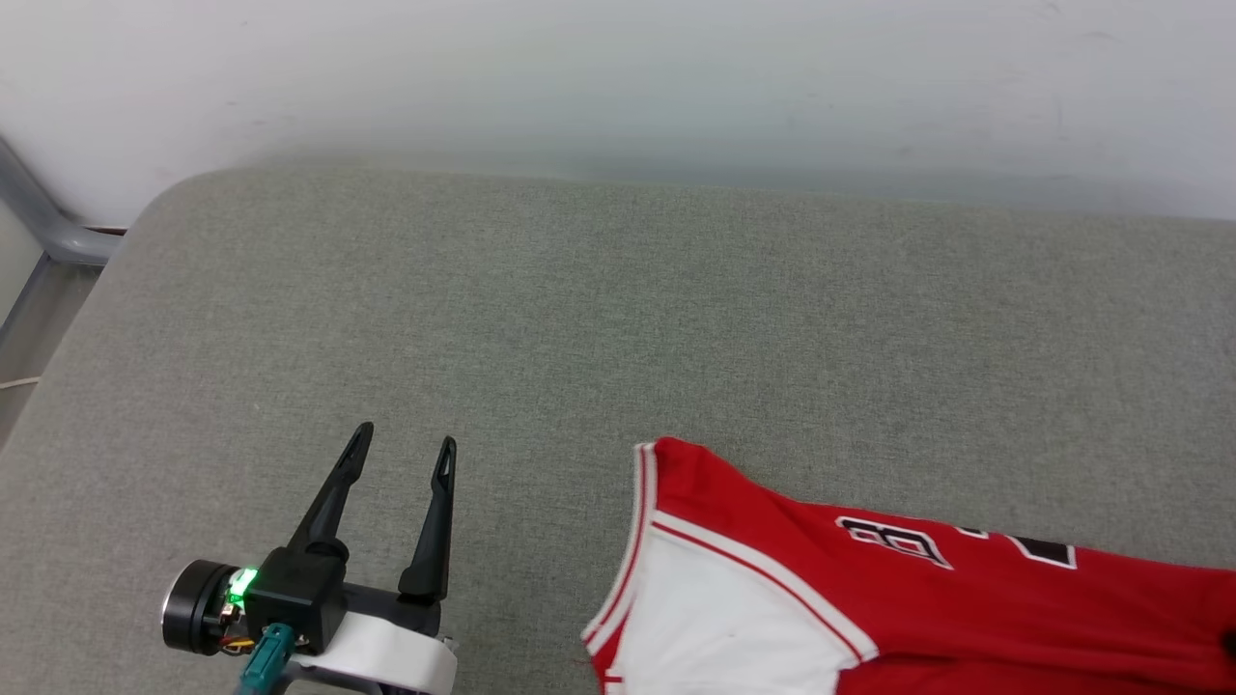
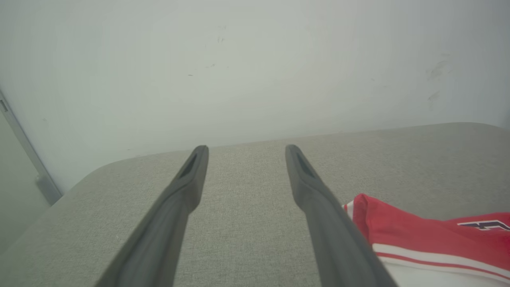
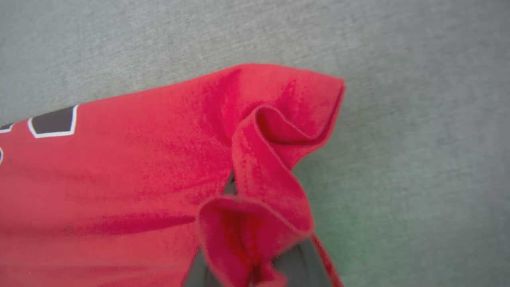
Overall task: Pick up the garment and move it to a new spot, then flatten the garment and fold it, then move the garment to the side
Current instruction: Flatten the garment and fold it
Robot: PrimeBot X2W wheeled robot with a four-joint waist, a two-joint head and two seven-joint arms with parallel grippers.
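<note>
While the red short-sleeved jersey garment [image 1: 898, 608] with white sleeves and black, white-outlined lettering lies flat along the lower right of the head view on the grey woven padded surface [image 1: 618, 319], its long axis runs from the striped sleeve edge at lower centre out past the right edge, so the right arm is the nearer one. Low in the centre of the right wrist view, the right gripper [image 3: 251, 223] has its dark fingers drawn together on a bunched red fold at the garment's corner. The left gripper [image 1: 406, 436] sits at the lower left, fingers spread wide around nothing, near the sleeve but clear of it, so any lift would, I judge, start from the right-hand end.
</note>
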